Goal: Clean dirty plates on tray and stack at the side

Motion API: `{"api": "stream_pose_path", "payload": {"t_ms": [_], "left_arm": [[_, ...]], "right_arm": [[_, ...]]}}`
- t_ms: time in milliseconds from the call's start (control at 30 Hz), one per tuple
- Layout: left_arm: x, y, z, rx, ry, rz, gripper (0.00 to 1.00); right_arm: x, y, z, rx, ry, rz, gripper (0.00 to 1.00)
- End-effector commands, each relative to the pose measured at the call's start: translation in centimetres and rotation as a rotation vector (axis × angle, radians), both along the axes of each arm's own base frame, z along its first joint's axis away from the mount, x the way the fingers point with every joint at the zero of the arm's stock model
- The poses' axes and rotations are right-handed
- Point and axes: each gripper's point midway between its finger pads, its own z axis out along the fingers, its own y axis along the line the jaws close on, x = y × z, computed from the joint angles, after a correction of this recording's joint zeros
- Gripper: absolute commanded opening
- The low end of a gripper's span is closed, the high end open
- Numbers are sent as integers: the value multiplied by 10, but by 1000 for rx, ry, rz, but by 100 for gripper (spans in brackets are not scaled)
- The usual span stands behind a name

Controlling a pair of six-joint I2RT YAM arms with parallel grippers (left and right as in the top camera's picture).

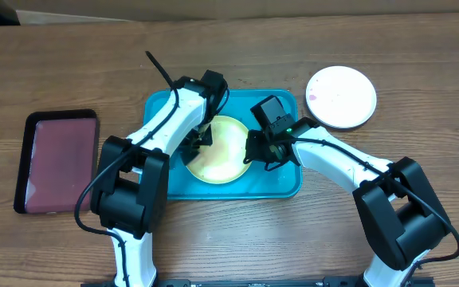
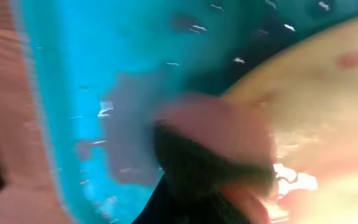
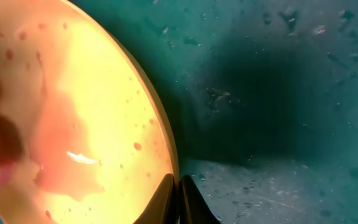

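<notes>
Inside the turquoise tray (image 1: 237, 190), the yellow-green plate (image 1: 223, 153) is sitting, and the right claw (image 3: 178, 198) is pinching its right rim between nearly closed fingers. The left claw (image 1: 200, 140) is working at the plate's left edge, too blurred to tell how far open it is. Beyond the tray's far right corner the white plate (image 1: 341, 97) is resting on the bench (image 1: 229, 239).

Two arms are shown, the white-and-black left arm (image 1: 162, 127) and the matching right arm (image 1: 333, 159). Rounded white links and bulky black joint housings are seen. Thin black cables (image 1: 80, 203) are routed alongside. A small green light (image 1: 290, 126) is lit. The right gripper (image 3: 178, 199) is fitted with dark tapered fingertips (image 3: 163, 202).
</notes>
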Motion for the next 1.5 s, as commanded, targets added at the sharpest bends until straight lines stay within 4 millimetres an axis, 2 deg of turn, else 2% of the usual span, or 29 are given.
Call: {"api": "stream_pose_path", "payload": {"t_ms": [0, 100, 233, 367, 467, 533, 600, 633, 733, 833, 967, 1133, 1167, 1200, 1267, 1300, 1467], "left_arm": [[31, 40, 39, 153, -149, 118, 4], [40, 45, 69, 119, -220, 220, 4], [46, 62, 102, 10, -298, 319, 5], [43, 106, 122, -127, -345, 494, 4], [34, 146, 120, -213, -333, 644, 5], [25, 175, 113, -257, -319, 747, 4], [11, 205, 103, -258, -300, 844, 4], [-6, 229, 92, -245, -272, 921, 4], [-31, 258, 72, -231, -244, 1024, 4], [-40, 277, 57, -231, -261, 1062, 4], [-43, 288, 34, -265, -295, 1090, 4], [-39, 292, 25, -262, -323, 1059, 5], [-37, 293, 25, -262, -331, 1058, 9], [-35, 295, 25, -262, -340, 1056, 21], [-31, 297, 26, -261, -361, 1052, 52], [-30, 298, 26, -261, -368, 1051, 57], [-26, 300, 30, -262, -384, 1048, 56]], "right_arm": [[16, -16, 7, -48, -55, -47, 4], [18, -8, 14, -22, -66, -9, 4], [27, 8, 37, -2, -125, 130, 4], [40, 23, 75, -25, -207, 233, 4], [51, 26, 107, -106, -288, 264, 4], [60, 22, 132, -223, -372, 279, 4], [70, 15, 159, -388, -480, 280, 3], [75, 8, 181, -525, -566, 257, 4], [76, 8, 225, -779, -736, 259, 4], [67, 18, 249, -942, -833, 309, 4], [49, 41, 276, -1070, -943, 333, 4], [30, 65, 284, -1137, -987, 449, 4], [26, 68, 285, -1149, -991, 473, 4], [24, 70, 285, -1156, -995, 483, 4], [20, 74, 285, -1159, -1001, 500, 4], [19, 75, 286, -1159, -1002, 500, 4], [19, 74, 286, -1163, -1002, 496, 4]]}}
